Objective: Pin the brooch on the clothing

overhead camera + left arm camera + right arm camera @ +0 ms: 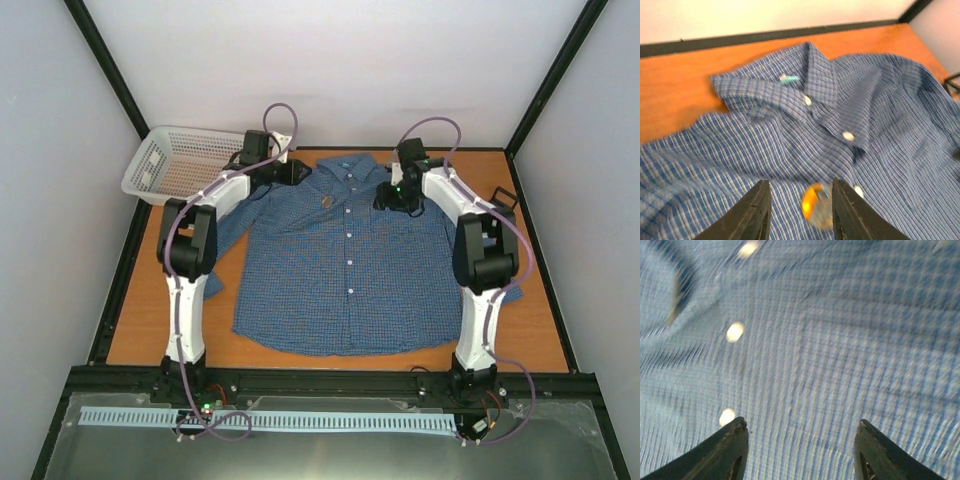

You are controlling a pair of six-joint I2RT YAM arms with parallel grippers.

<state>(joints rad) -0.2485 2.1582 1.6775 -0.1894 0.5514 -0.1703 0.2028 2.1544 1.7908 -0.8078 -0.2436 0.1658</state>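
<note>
Top external view: one large blue fine-checked long-sleeved shirt [340, 290] lies spread flat on the orange wooden tabletop [135, 320]. With it are one tiny golden-brown metallic brooch [327, 203], one white plastic mesh basket [165, 165] and two white-and-black arms.

The shirt's long axis runs near to far, with the collar at the far end, the hem at the near end and the white button row up the middle. The brooch lies on the shirt's chest, just left of the button row and a little nearer than the collar. It is too small and blurred to tell which way it points.

The basket sits at the far left corner, near the shirt's left shoulder and well apart from the brooch. The left arm crosses the left sleeve and the right arm covers part of the right sleeve.

The left tool [801, 184] is released and grasps nothing, its two dark fingers spread above the chest. In the left wrist view the brooch lies on the cloth between the fingers, closer to the right one. Three white buttons and a light blue label [789, 78] inside the collar show beyond.

The right tool [801, 423] is also released, its fingers wide apart over bare checked fabric, with three blurred white buttons to its left.
</note>
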